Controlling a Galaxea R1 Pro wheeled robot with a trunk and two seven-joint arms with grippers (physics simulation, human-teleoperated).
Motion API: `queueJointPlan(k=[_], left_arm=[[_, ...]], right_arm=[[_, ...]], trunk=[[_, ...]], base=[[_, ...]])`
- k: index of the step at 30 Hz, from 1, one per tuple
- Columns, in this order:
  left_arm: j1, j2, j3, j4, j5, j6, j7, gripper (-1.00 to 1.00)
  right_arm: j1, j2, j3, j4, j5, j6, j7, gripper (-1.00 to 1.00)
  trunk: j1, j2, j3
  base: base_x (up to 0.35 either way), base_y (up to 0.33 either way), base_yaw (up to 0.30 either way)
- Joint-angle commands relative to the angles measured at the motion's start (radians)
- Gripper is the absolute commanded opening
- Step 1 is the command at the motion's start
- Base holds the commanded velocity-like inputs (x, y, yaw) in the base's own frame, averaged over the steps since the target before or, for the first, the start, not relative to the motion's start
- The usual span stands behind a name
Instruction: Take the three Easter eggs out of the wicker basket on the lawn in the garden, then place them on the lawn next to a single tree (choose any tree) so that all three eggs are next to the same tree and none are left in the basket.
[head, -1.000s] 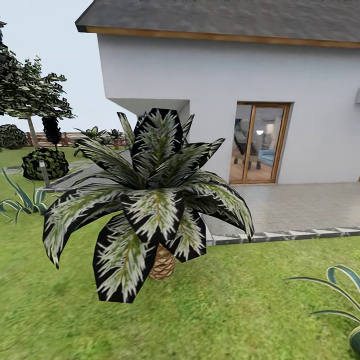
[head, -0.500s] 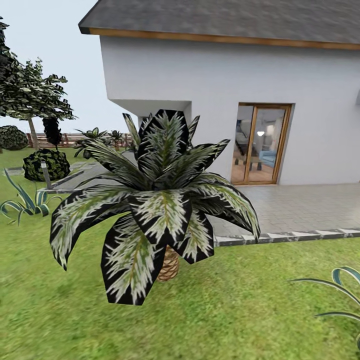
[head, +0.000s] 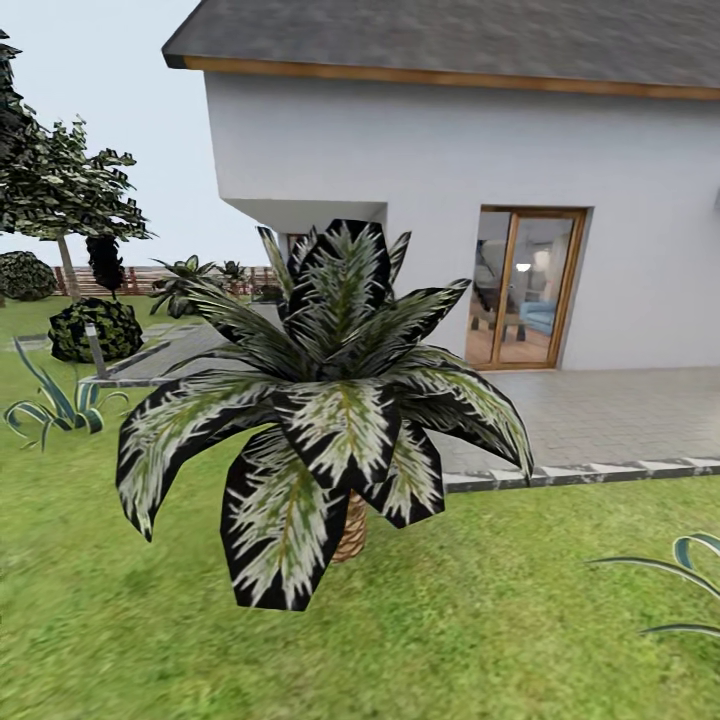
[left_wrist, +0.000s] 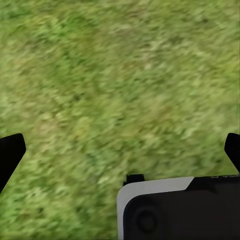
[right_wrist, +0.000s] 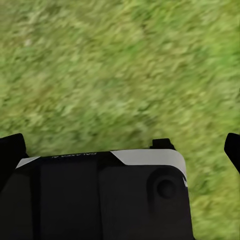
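Flat, even daylight, soft render.
No cast shadows on the lawn (head: 520, 620); the palm (head: 330, 420) has jagged black leaf edges; wrist-view grass is blurred.

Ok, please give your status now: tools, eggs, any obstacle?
Both tools open over lawn, holding nothing. Eggs, basket unseen. Short palm directly ahead.

A short palm (head: 335, 420) stands on the lawn (head: 480, 620), with paving (head: 600, 410) and the house (head: 480, 200) behind it.
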Motion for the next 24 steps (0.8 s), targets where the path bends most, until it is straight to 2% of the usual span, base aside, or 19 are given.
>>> queueJointPlan(k=[1, 24], left_arm=[[0.0, 0.0, -0.004, 0.001, 0.0, -0.003, 0.001, 1.0], [0.0, 0.0, -0.004, 0.001, 0.0, -0.003, 0.001, 1.0]], right_arm=[[0.0, 0.001, -0.005, -0.002, 0.0, 0.006, 0.001, 1.0], [0.0, 0.001, -0.005, -0.002, 0.0, 0.006, 0.002, 1.0]], trunk=[[0.0, -0.001, 0.0], [0.0, -0.001, 0.002]], base=[[0.0, 0.105, 0.0], [0.0, 0.138, 0.0]])
